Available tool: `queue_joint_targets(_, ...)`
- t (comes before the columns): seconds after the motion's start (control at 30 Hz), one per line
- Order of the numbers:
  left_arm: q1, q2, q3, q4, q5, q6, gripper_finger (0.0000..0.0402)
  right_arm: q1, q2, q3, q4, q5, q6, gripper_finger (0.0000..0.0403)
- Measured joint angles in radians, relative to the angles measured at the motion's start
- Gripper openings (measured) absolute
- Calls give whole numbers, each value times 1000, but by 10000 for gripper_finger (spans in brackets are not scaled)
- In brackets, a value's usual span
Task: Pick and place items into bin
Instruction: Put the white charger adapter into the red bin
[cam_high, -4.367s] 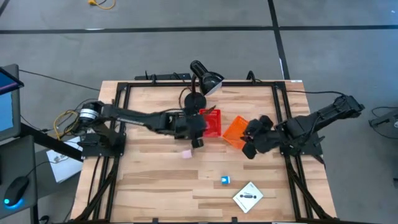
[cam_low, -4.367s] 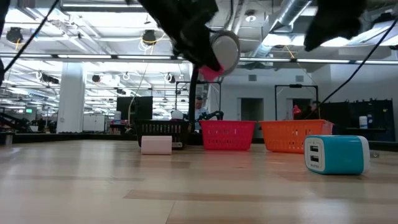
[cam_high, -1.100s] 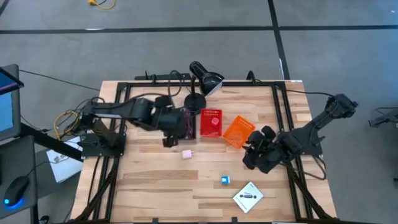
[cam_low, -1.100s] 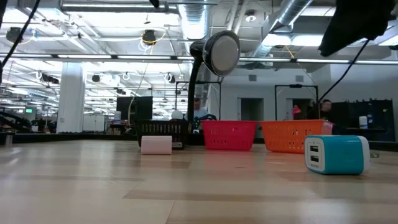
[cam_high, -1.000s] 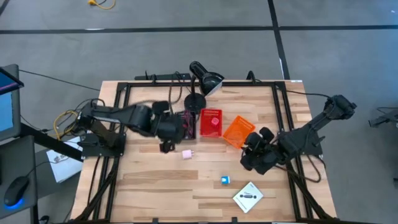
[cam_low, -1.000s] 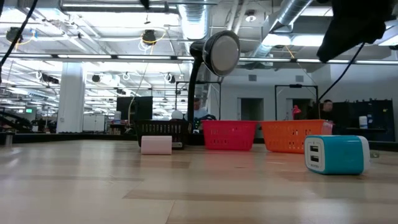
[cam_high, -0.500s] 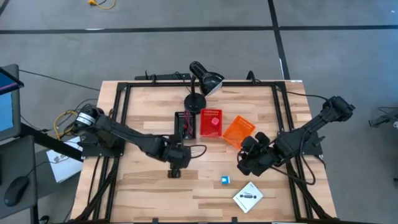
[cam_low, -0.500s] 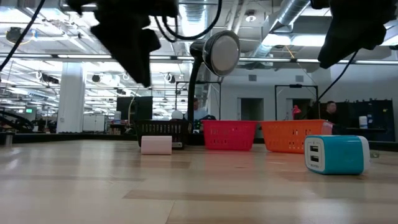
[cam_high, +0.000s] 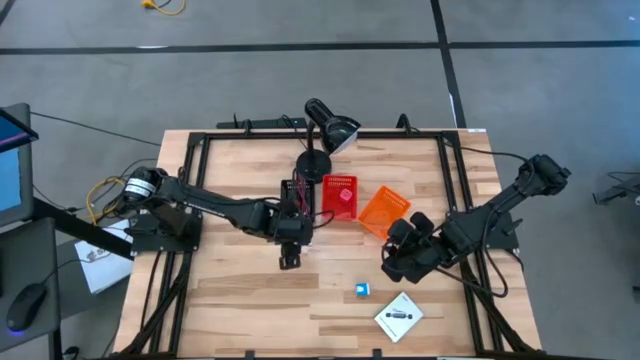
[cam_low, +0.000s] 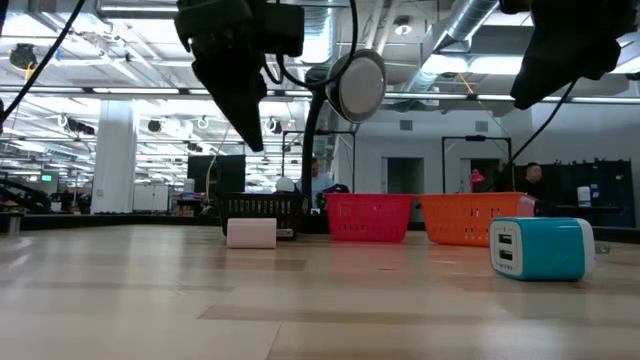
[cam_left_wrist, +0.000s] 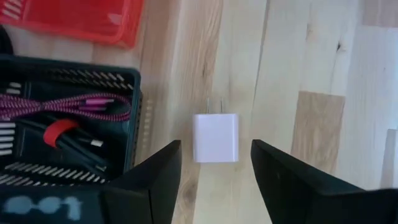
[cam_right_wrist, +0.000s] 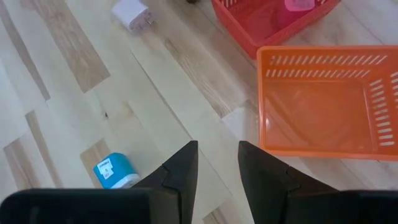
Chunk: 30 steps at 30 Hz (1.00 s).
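L gripper (cam_left_wrist: 214, 180) has swung back from mid-tabletop since 0.5 s ago; now hangs above white plug block (cam_left_wrist: 215, 137), jaws partly open, nothing in them. Block lies on tabletop (cam_high: 240, 300) just beside black bin (cam_left_wrist: 68, 124) holding cables. R gripper (cam_right_wrist: 217, 168) unmoved, above bare wood near orange bin (cam_right_wrist: 323, 102), jaws partly open, empty. Blue cube (cam_high: 362, 290) and white card (cam_high: 399, 317) still on tabletop. Red bin (cam_high: 339, 197) holds pink piece.

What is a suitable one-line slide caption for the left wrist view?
Open left gripper hovers above small white plug-in charger lying beside black mesh bin holding magenta cables.
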Motion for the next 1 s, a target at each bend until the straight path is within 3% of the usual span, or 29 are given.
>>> queue_joint_targets(0.37,-5,161,-1,71,57,79,239,0,0,0,0,-3,1,108)
queue_joint_targets(1.0,72,211,0,118,33,115,240,-2,0,0,0,-3,0,108)
